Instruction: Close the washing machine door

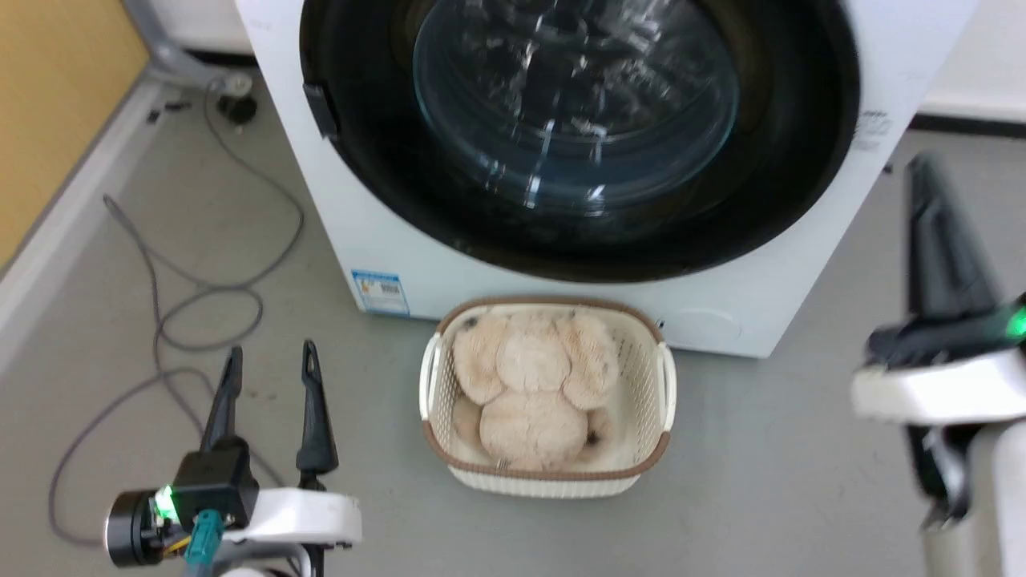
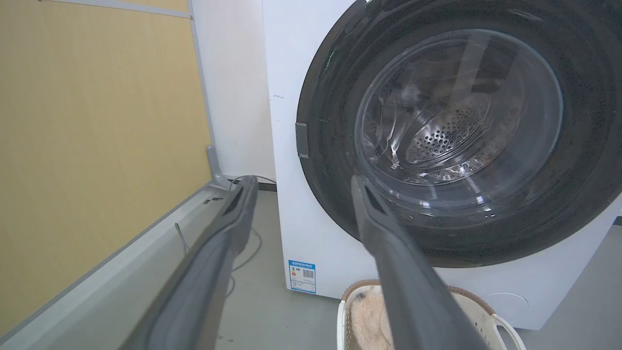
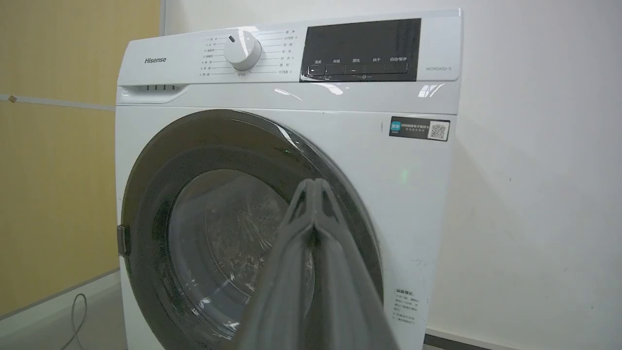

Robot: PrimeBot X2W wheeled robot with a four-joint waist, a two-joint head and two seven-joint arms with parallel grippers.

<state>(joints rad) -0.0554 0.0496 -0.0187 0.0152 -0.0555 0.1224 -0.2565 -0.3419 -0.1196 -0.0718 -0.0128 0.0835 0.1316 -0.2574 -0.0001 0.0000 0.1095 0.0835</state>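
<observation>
- The left gripper (image 1: pixel 272 349) hangs nearest, low on the left over the grey floor (image 1: pixel 761 465). Its fingers are spread apart and released, with nothing between them.
- The right gripper (image 3: pixel 315 182) is raised on the right, near the machine's right edge. Its fingers are clenched tip to tip on nothing and are apart from the door.
- Between the two arms a white woven basket (image 1: pixel 553 483) with a brown rim sits on the floor, just before the machine. A beige plush toy (image 1: pixel 533 385) lies inside it.
- To the left, a grey cable (image 1: pixel 160 320) loops across the floor toward the yellow wall panel (image 1: pixel 56 104).
- The washing machine (image 1: pixel 449 264) stands beyond the basket, with a small blue label (image 1: pixel 381 292) at its lower left front.
- The washing machine door (image 1: pixel 577 120) lies flat against the machine's front, and no gap shows at its black rim. The steel drum (image 2: pixel 447 136) is visible through the glass.
- Farthest up, a white dial (image 3: pixel 242 48) and a dark display panel (image 3: pixel 362 48) cross the top.
</observation>
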